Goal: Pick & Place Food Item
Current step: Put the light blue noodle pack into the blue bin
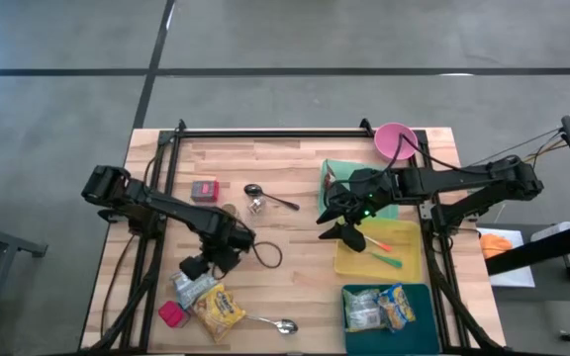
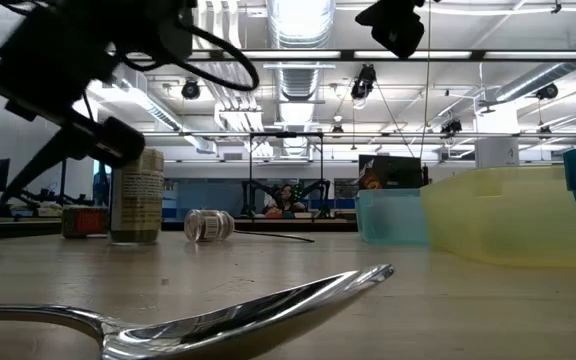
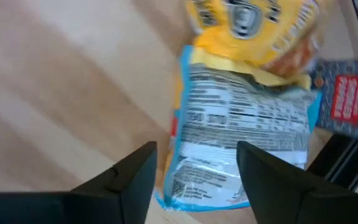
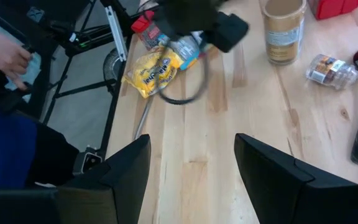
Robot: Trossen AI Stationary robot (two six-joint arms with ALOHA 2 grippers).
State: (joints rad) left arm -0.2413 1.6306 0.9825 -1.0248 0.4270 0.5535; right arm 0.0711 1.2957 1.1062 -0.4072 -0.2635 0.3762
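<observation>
Left gripper (image 3: pixel 194 168) is seen open above the blue-white snack packet (image 3: pixel 241 137), jaws straddling it, nothing gripped. Packet lies on the table beside the yellow packet (image 1: pixel 220 309). Right gripper (image 4: pixel 191 168) is held open, empty, near the yellow bin (image 1: pixel 404 265). Pick not yet done

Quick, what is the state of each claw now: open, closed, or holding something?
Left claw: open, above the blue snack bag, holding nothing.
Right claw: open, empty, over the bare table.
</observation>
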